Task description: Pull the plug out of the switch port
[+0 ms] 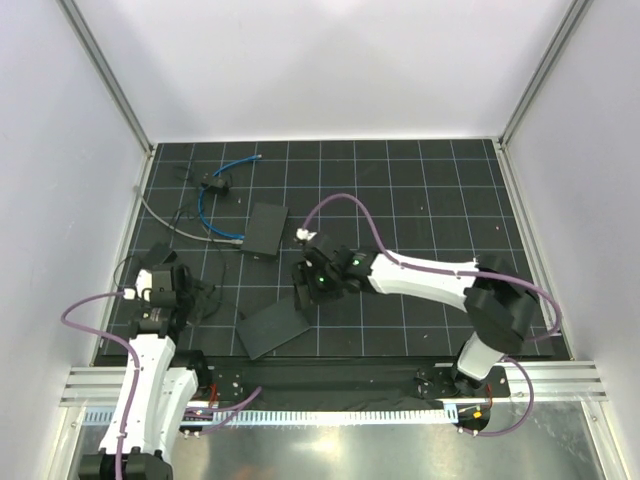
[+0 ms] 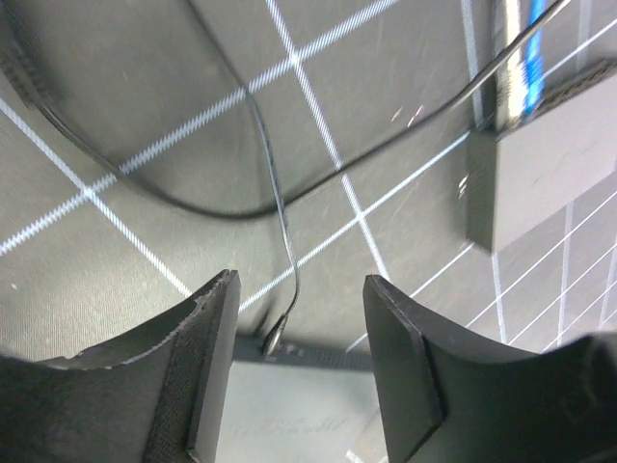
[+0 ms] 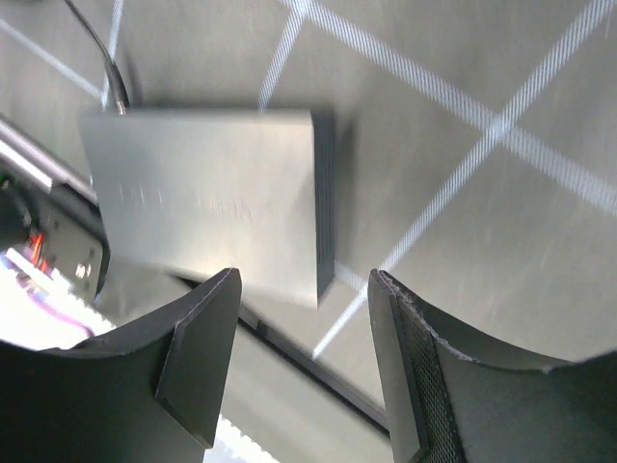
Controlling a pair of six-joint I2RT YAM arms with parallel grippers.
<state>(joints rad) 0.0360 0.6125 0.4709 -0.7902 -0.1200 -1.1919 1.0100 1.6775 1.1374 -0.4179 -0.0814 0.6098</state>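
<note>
Left gripper (image 2: 299, 287), near-left corner of the desk: fingers spread apart, nothing between them, low over the black mat with a white grid (image 1: 420, 200). A thin black wire (image 2: 275, 183) curls across the mat under it.

Wide flat black slab (image 1: 272, 327) lies near the middle of the near edge, tilted off the grid lines.

Right gripper (image 3: 304, 280), just beyond the slab, mid-desk: released, fingers wide and holding nothing, with the slab's pale-looking top face below it in the wrist view.

Compact matte-black rectangular box (image 1: 266, 229) sits left of centre, just beyond the right gripper. The small pale translucent plug (image 1: 238, 240) is at the box's near-left end, against the switch port (image 1: 246, 240). How deeply it is seated cannot be told. Neither gripper touches it.

From the plug, a thin bright-blue cable (image 1: 203, 205) loops toward the far-left corner, past a small black device (image 1: 215, 184). A grey cable (image 1: 165, 220) runs from the left edge to the same end of the box.
</note>
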